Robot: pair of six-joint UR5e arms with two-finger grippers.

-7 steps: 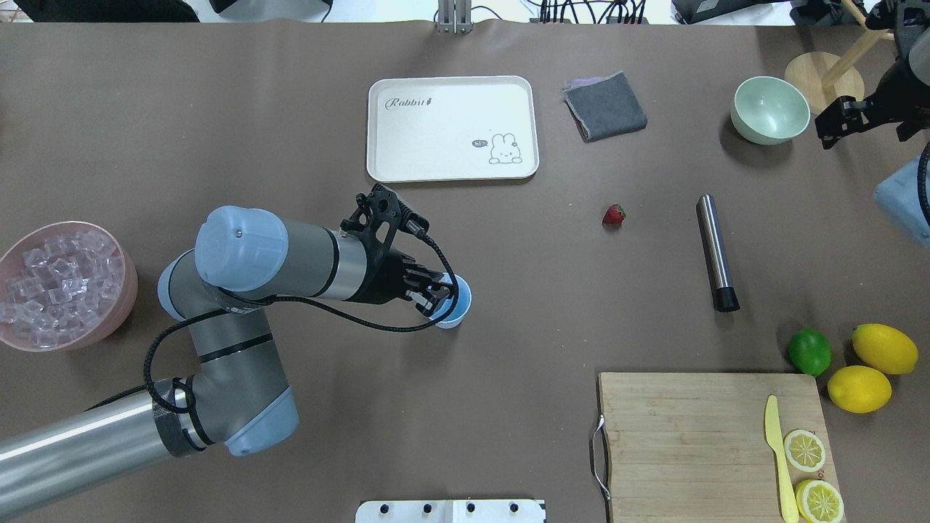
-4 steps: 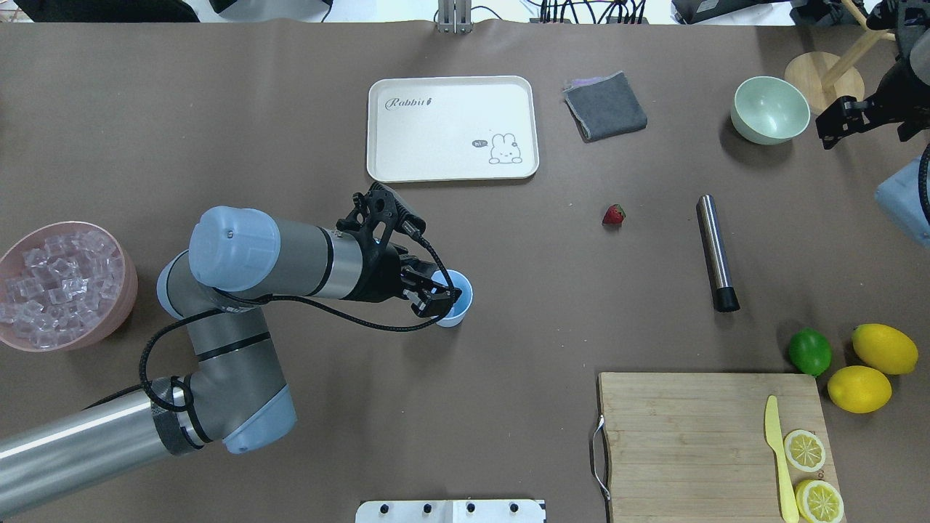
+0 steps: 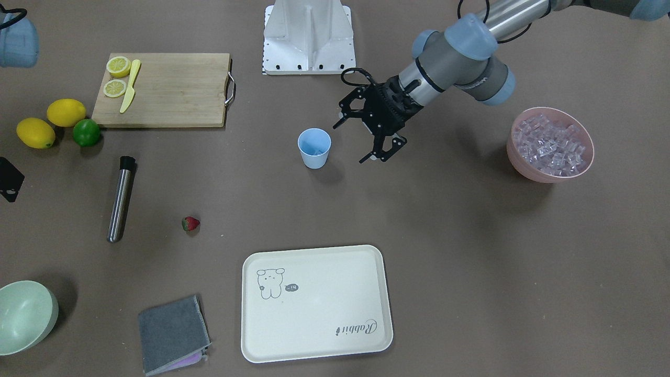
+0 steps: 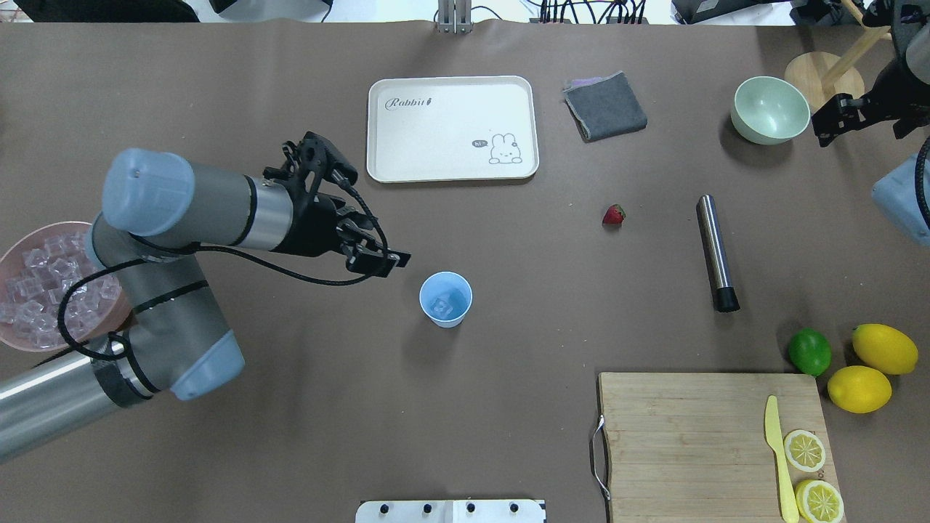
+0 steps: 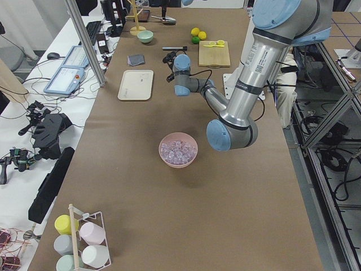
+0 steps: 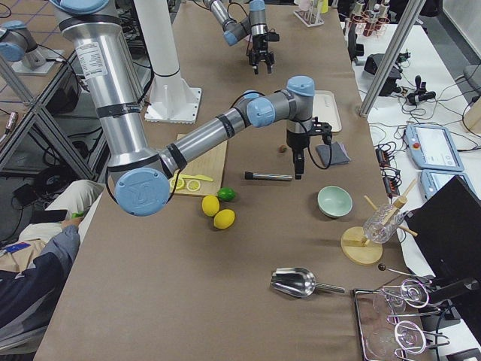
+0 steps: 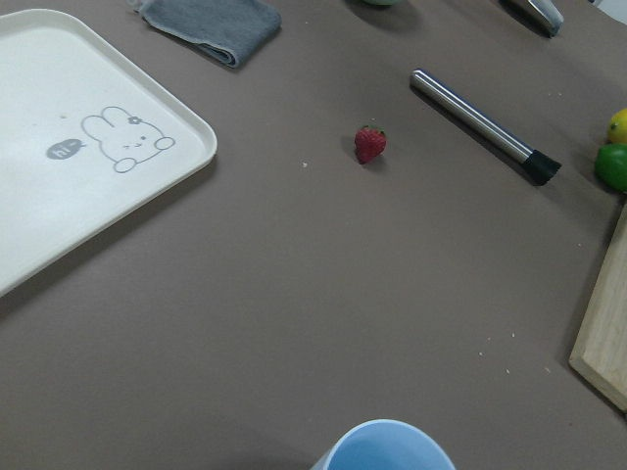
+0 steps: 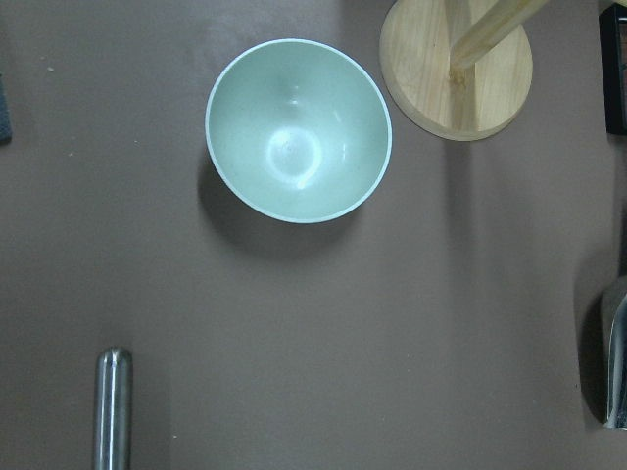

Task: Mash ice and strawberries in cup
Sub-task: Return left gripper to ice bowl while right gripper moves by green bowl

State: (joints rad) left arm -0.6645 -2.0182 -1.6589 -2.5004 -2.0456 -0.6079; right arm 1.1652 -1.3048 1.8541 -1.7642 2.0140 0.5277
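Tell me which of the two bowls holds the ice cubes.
The pink bowl, at the table end on the robot's left, is heaped with ice cubes. The pale green bowl at the opposite end is empty.

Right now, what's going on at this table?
The left gripper hangs open and empty between the cup and the pink bowl. The cup already holds some ice. The strawberry lies on the table, not yet in the cup, and the metal rod is untouched. The right gripper sits by the green bowl; it's open.
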